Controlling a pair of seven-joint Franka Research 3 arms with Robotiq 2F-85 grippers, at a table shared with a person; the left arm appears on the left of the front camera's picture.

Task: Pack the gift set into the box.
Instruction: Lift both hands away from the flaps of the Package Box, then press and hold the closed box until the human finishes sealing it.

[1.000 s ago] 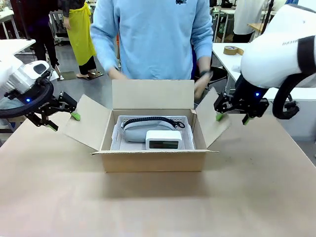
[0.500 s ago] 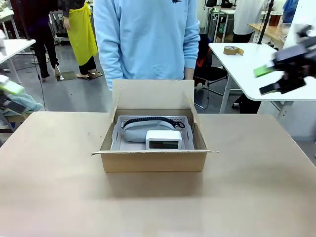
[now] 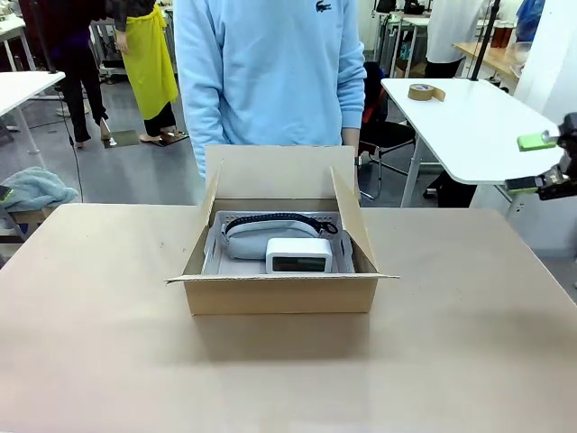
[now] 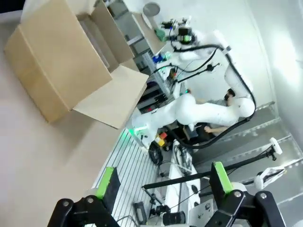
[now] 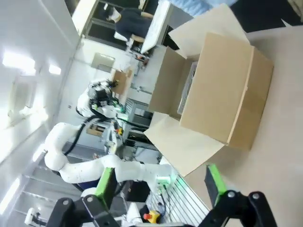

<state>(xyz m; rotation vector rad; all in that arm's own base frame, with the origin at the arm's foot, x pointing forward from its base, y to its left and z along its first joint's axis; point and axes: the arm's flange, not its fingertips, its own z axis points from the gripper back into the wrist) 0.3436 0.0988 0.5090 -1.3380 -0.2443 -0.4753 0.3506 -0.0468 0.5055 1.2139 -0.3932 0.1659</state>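
In the front view, the box (image 3: pixel 281 293) of brown corrugated cardboard sits mid-table on the tan table (image 3: pixel 99 361). Its far flap and two side flaps stand up, and its near flap juts out flat. Inside lies the gift set (image 3: pixel 270 236), a whitish translucent pack holding a soft grey pouch and a smooth white rectangular block. A person in a light blue sweatshirt (image 3: pixel 269 72) stands just beyond the far flap. At the far right edge the right gripper (image 3: pixel 546 163) hangs above table level, its green-padded fingers spread with nothing between them.

In the left wrist view, the left gripper (image 4: pixel 163 187) has its fingers wide apart and empty, and the box (image 4: pixel 66 71) lies well off.

In the right wrist view, the box (image 5: pixel 227 94) shows plain matte walls, well apart from the spread pads.
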